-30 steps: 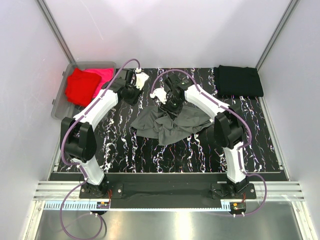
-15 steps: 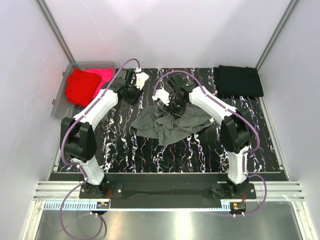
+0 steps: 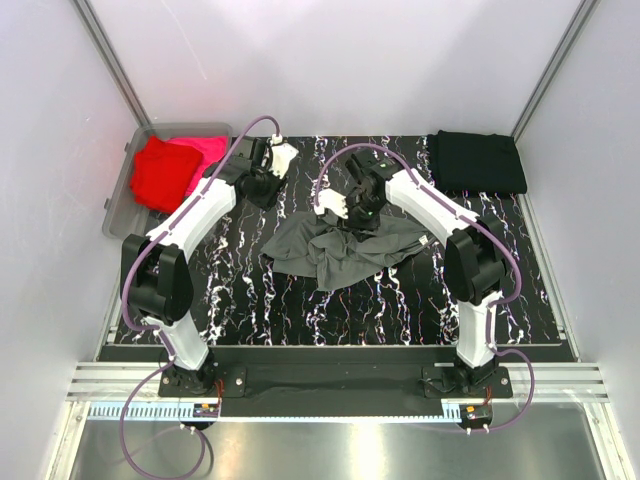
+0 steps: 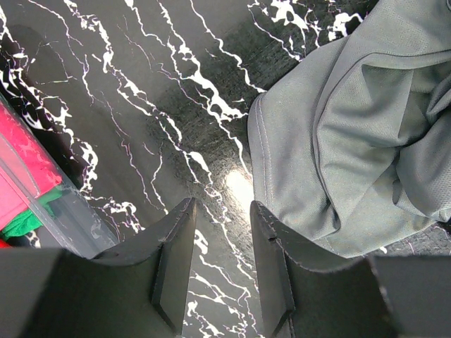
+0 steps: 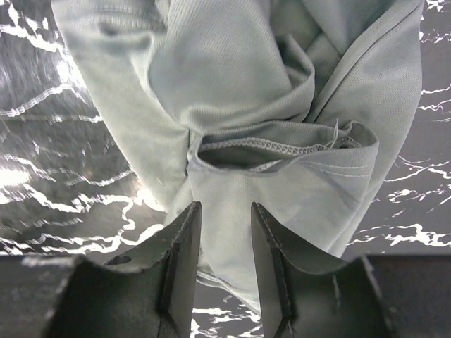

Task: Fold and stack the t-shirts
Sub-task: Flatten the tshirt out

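Note:
A dark grey t-shirt (image 3: 335, 252) lies crumpled mid-table, its sleeve opening (image 5: 268, 149) showing in the right wrist view. My right gripper (image 3: 357, 217) (image 5: 224, 210) hovers open over the shirt's back edge, grey cloth (image 5: 232, 70) lying under the gap between the jaws. Further left, my left gripper (image 3: 262, 190) (image 4: 221, 210) is open above bare table, just beside the grey shirt's edge (image 4: 338, 141). A folded black t-shirt (image 3: 478, 162) sits at the back right. Red (image 3: 158, 172) and pink (image 3: 205, 152) t-shirts lie in the bin.
A clear plastic bin (image 3: 118, 205) stands off the table's back left corner; its wall (image 4: 49, 211) shows in the left wrist view with pink and green cloth inside. The table is black marble with white veins (image 3: 390, 300). White walls enclose the space.
My right gripper has shifted a little right and nearer, onto the grey shirt's back edge, with its jaws slightly wider. The left arm has not moved.

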`<state>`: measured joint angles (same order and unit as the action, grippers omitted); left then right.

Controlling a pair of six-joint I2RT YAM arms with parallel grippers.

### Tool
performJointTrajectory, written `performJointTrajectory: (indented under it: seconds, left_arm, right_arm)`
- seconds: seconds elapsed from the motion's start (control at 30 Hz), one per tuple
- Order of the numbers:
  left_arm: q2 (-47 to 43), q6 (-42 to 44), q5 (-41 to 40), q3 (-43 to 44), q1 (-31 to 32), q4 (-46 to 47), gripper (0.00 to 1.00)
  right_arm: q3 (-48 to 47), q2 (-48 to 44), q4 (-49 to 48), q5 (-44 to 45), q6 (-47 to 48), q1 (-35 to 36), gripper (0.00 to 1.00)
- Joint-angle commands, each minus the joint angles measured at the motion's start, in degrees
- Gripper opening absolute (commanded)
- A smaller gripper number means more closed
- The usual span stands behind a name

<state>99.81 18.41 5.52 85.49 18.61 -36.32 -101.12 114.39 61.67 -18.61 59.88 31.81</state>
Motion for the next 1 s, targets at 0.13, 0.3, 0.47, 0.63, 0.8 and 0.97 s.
performJointTrajectory:
  seconds: [0.13, 0.3, 0.47, 0.63, 0.8, 0.97]
  left_arm:
    - [-2.1, -0.3, -0.8, -0.1, -0.2, 2.0, 0.41]
    - [-2.1, 0.0, -1.0, -0.4, -0.2, 2.1, 0.41]
    - [-1.8, -0.1, -0.9, -0.1, -0.2, 2.1, 0.41]
    - [-1.6, 0.0, -0.8, 0.0, -0.2, 2.1, 0.41]
    - [-1.5, -0.3, 0.2, 0.4, -0.2, 2.2, 0.41]
    - [-1.7, -0.2, 0.9, 0.3, -0.3, 2.2, 0.41]
  right_arm:
    - [-2.7, 0.3, 2.2, -2.1, 10.3, -0.5, 0.42]
    - [-2.1, -1.1, 1.7, -4.2, 14.9, -0.5, 0.41]
    - [-9.9, 2.8, -0.3, -1.7, 0.5, -0.8, 0.42]
    - [-23.4, 11.9, 8.5, 0.2, -20.8, -1.0, 0.42]
    - [-33.5, 17.9, 17.8, 3.1, -35.1, -1.0, 0.43]
    - [-28.5, 15.1, 19.3, 8.0, -38.0, 1.5, 0.44]
